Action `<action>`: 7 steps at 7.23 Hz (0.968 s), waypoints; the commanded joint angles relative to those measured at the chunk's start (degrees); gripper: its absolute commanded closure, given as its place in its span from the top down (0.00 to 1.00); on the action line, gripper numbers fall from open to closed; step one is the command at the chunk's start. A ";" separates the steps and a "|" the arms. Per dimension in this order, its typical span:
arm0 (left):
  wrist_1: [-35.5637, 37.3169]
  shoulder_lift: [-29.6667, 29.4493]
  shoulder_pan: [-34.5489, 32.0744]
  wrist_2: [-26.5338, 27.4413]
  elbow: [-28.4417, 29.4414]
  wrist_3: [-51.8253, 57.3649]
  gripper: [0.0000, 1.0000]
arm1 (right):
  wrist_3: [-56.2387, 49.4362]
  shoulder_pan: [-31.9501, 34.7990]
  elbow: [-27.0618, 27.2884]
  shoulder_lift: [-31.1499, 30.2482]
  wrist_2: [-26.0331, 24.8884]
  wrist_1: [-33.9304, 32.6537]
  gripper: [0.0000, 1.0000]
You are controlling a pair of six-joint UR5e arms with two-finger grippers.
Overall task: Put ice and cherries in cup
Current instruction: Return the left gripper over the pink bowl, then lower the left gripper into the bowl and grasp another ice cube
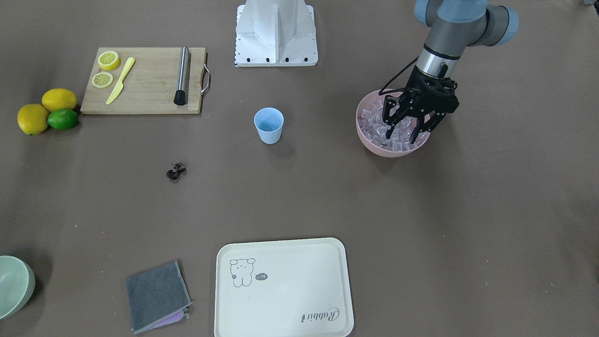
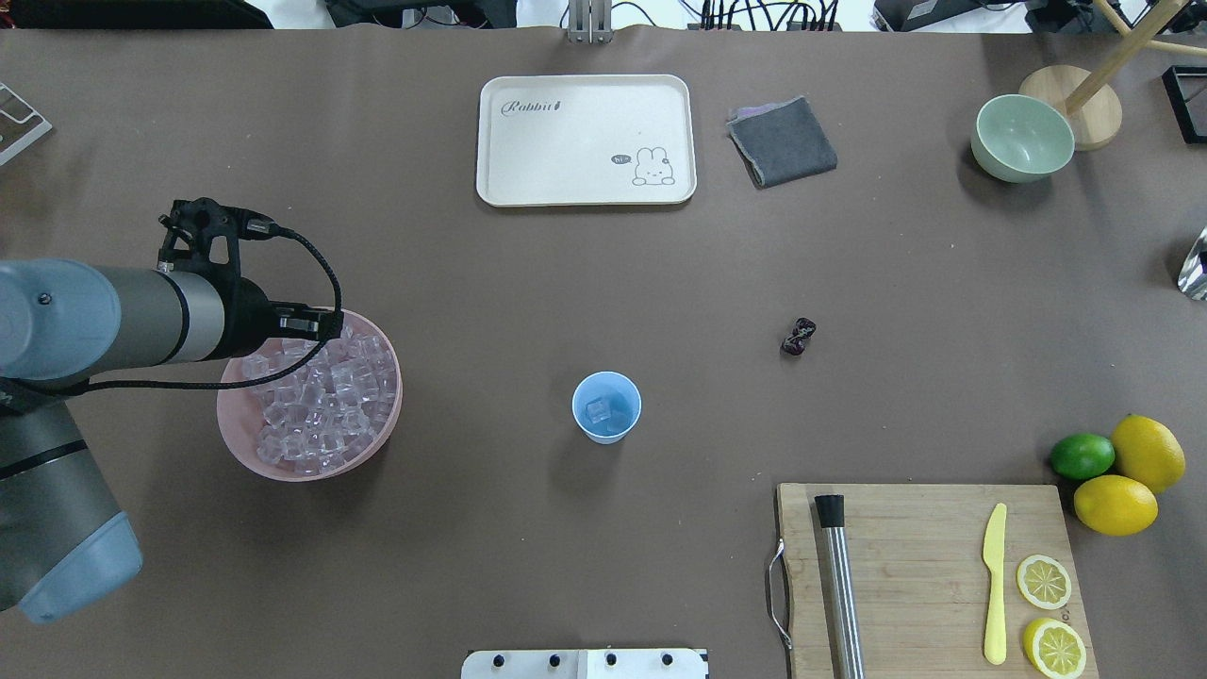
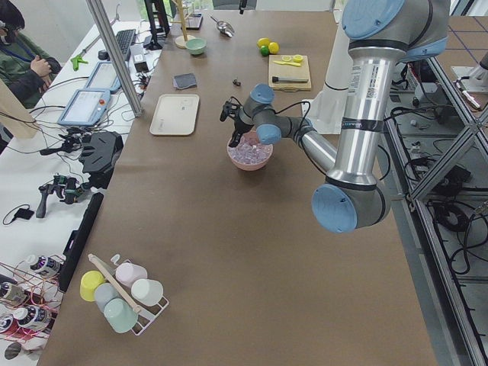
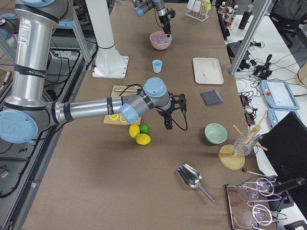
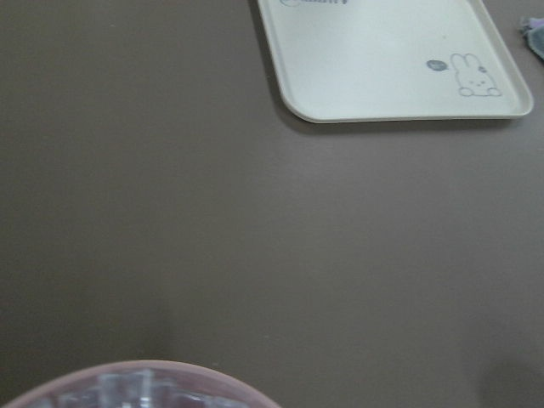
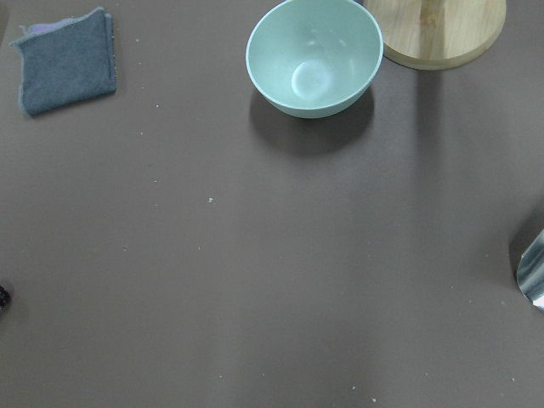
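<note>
Hovering over the pink bowl (image 1: 380, 149) of ice (image 2: 321, 396), left gripper (image 1: 401, 135) has jaws spread for a cube; blue cup (image 2: 606, 407) sits mid-table, one cube inside, cherries (image 2: 798, 337) farther right. Can't tell on the right gripper (image 4: 167, 126).

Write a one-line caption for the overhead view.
Left arm reaches into the pink bowl of ice; the cup holds some ice, the cherries lie apart.

Matte brown table (image 2: 528, 283) fills frame; exterior left view: cluttered white bench (image 3: 19, 164) left edge, silver aluminium post (image 3: 114, 57) upper left
</note>
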 commanded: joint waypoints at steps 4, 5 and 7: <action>2.67 -1.03 3.68 3.80 0.31 0.33 0.64 | 0.15 -0.01 -0.44 0.35 0.09 0.00 1.00; 2.58 -0.94 4.04 3.89 0.23 0.33 0.64 | 0.15 -0.01 -0.44 0.44 0.09 0.00 1.00; 2.67 -0.76 4.04 3.89 0.31 0.33 0.63 | 0.15 -0.01 -0.53 0.35 0.09 0.00 1.00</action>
